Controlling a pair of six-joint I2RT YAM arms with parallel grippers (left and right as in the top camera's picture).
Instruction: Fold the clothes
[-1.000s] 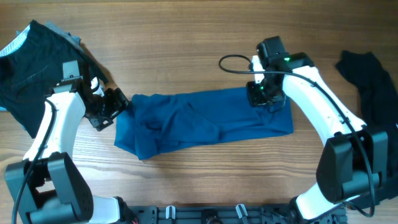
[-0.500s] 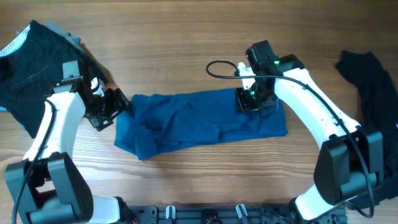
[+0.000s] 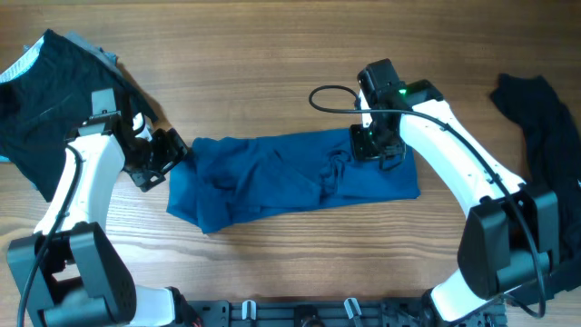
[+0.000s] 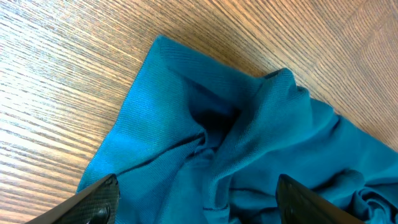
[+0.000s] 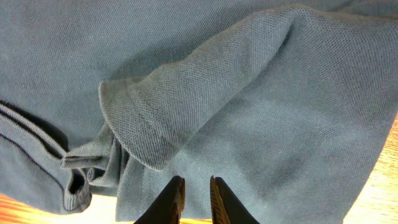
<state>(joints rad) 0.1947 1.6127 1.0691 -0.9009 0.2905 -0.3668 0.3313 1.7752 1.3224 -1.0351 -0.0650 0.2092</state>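
Note:
The royal-blue garment (image 3: 290,182) lies crumpled across the table's middle, long side left to right. My left gripper (image 3: 166,156) hangs at its left end. In the left wrist view it (image 4: 199,205) stands open wide over bunched blue folds (image 4: 249,124), with nothing between its fingers (image 4: 93,202). My right gripper (image 3: 374,145) hovers above the garment's upper right part. In the right wrist view its (image 5: 194,199) tips stand a narrow gap apart above the cloth (image 5: 249,93). They pinch no cloth. A sleeve or collar fold (image 5: 149,112) lies just ahead.
A black garment with a pale edge band (image 3: 36,100) lies at the far left, under the left arm. Another black garment (image 3: 545,118) lies at the right edge. The right arm's cable (image 3: 331,91) loops over the wooden table (image 3: 272,54).
My right gripper dragged the garment's right end leftward, then shifted slightly. Fresh wrinkles have bunched up just left of it. The left arm has not moved.

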